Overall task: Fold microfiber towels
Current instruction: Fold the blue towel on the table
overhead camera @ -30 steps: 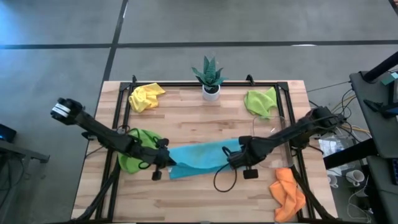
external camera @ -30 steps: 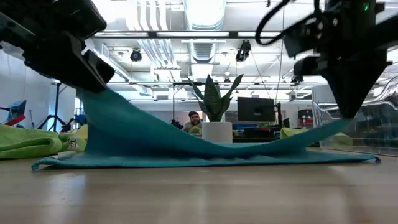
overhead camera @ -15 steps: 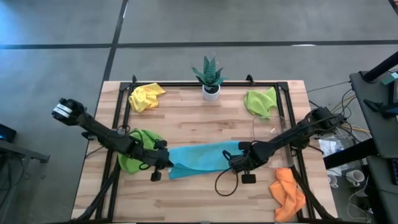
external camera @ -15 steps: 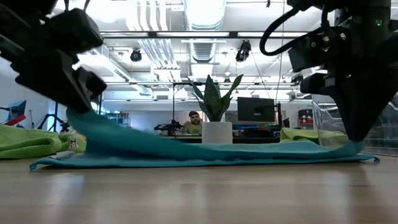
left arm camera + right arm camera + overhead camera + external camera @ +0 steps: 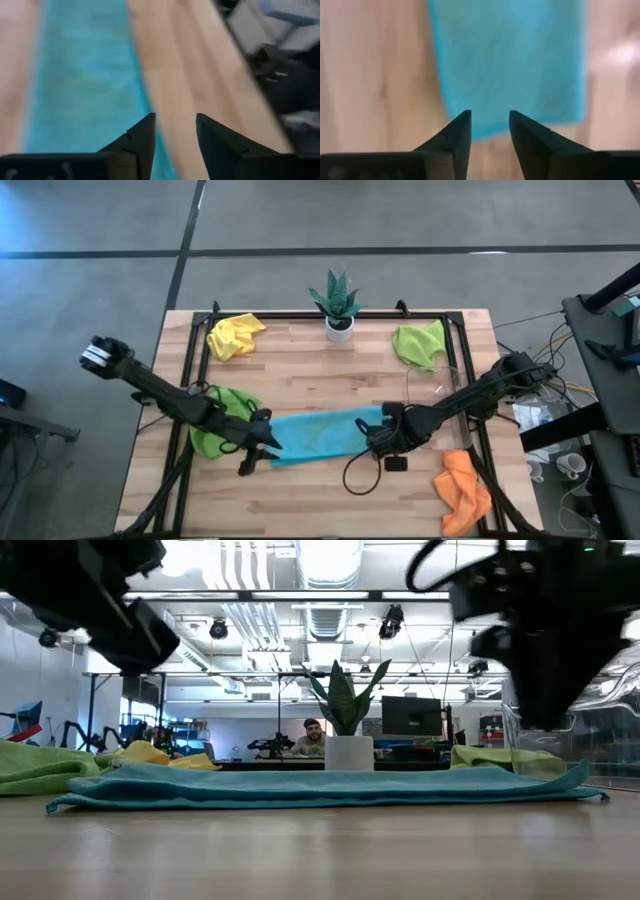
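Five towels lie on the table [image 5: 320, 375], and only the light blue towel [image 5: 318, 434] in the middle of the near half is being worked. Starting at the left, a lime green towel [image 5: 218, 432] sits bunched beside the left arm, with the yellow towel [image 5: 234, 334] crumpled at the far left corner. The left gripper [image 5: 257, 450] hangs at the blue towel's left end; its wrist view shows the two dark fingers [image 5: 142, 140] apart with bare wood and cloth edge between them and nothing pinched. The blue towel lies flat as a long, doubled strip, which the low view shows as a neat band with an upper layer resting on a lower one [image 5: 320, 785]. Behind it, at the far middle edge, stands the small potted plant [image 5: 337, 302]. At the strip's right end the right gripper [image 5: 384, 436] hovers with its fingers [image 5: 456, 137] likewise spread, the towel's short edge just ahead of them and not gripped. Further right are the second lime green towel [image 5: 420, 344] at the far corner, beside the clear plastic tray [image 5: 440, 410], and the orange towel [image 5: 462, 488] at the near right edge. By my reading the first lengthwise fold is laid and both ends are released. The next move probably calls for one gripper to take an end of the strip and carry it across to the other, keeping the edges lined up while the other arm clears out of the way.
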Robot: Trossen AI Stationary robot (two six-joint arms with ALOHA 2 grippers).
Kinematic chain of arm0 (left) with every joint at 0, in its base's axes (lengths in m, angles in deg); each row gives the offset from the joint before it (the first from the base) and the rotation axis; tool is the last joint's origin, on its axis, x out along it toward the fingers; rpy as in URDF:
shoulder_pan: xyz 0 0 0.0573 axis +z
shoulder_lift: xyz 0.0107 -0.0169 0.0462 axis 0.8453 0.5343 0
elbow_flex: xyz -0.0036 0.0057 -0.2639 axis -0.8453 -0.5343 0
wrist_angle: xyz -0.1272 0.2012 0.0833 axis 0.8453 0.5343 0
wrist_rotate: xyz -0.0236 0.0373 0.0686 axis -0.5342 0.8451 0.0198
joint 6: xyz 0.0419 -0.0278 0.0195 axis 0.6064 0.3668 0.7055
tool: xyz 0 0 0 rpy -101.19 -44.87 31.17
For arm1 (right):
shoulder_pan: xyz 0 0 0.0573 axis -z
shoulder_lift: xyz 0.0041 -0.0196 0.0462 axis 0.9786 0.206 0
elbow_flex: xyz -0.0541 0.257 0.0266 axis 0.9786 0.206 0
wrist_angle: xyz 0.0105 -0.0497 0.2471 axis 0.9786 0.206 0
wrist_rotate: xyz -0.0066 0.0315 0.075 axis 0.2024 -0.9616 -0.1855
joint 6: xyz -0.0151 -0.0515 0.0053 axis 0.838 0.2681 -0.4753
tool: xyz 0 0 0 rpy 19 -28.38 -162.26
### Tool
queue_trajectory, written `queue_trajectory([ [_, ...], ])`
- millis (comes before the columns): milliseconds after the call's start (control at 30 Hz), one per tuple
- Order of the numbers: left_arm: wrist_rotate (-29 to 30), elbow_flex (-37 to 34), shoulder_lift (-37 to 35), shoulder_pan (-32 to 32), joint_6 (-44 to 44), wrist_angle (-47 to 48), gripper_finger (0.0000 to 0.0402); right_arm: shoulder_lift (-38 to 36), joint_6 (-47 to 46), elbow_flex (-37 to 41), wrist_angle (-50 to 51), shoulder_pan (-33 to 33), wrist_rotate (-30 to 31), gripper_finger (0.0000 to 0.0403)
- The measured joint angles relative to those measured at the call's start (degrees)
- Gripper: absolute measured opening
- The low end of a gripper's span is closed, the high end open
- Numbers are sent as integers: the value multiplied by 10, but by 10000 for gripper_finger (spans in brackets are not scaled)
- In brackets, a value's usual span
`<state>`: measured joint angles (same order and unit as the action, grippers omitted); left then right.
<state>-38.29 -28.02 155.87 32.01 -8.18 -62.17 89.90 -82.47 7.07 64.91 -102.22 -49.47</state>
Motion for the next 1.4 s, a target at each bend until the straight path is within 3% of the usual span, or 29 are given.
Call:
queue_trajectory([
  [133,84,-22,27,3,2,4,128,0,0,24,-95,5,18,148],
  [300,55,-21,83,2,-26,4,125,1,1,41,-111,0,10,152],
  [467,12,9,92,-7,-53,0,125,1,17,39,-116,-23,-26,146],
  [700,38,21,140,-52,-42,15,125,1,6,51,-118,-51,-12,145],
  [1000,64,81,169,-63,-7,190,125,1,5,51,-121,-51,-10,139],
  [1300,71,86,203,-63,44,191,123,1,3,52,-122,-51,-9,135],
  [1400,71,93,197,-63,43,192,103,1,5,53,-122,-51,-9,130],
])
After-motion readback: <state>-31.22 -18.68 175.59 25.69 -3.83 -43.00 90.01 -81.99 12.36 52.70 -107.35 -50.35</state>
